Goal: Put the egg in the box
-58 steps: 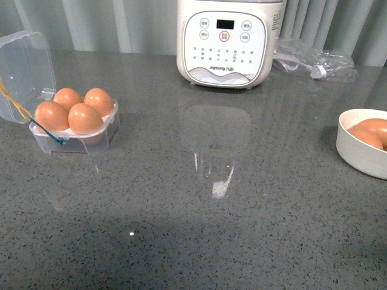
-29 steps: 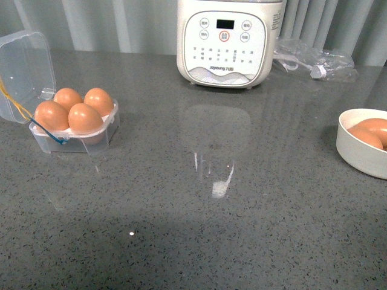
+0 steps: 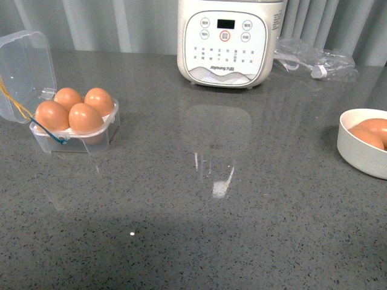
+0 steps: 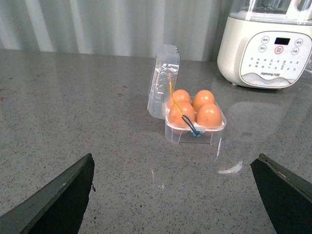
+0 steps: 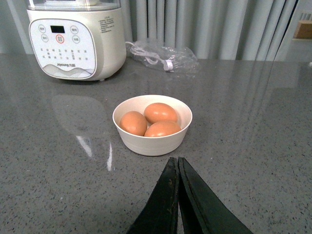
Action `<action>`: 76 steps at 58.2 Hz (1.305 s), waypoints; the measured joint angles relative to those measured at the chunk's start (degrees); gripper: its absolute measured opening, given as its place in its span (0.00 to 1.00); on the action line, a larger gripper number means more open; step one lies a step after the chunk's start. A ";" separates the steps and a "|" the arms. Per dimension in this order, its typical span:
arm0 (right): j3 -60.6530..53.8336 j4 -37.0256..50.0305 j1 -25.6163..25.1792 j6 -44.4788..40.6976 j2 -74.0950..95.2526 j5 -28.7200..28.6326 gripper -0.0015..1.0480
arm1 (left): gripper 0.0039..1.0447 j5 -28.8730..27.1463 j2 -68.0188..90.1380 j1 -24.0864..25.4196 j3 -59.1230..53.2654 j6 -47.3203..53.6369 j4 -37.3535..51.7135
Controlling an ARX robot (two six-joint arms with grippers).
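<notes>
A clear plastic box [image 4: 195, 137] stands on the grey table [image 4: 73, 107], well ahead of the left fingers [image 4: 61, 195]. These are spread wide with nothing between them. The box's hinged lid [image 4: 163, 78] stands open and upright, on the side away from a white kitchen appliance [image 4: 265, 53]. All four cups are filled: four eggs [image 4: 195, 107], orange-brown, sit two by two. A round white bowl [image 5: 153, 144] sits near the tips of the right fingers [image 5: 165, 207], which are pressed together and hold nothing. Three eggs [image 5: 152, 122] lie bunched in the bowl. A crumpled clear bag [image 5: 163, 56] lies well beyond the bowl from those fingers.
</notes>
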 joint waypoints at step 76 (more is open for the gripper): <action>0.00 -2.54 0.02 0.07 -4.04 0.04 0.93 | 0.94 -6.99 18.64 -5.33 9.42 -8.61 -15.93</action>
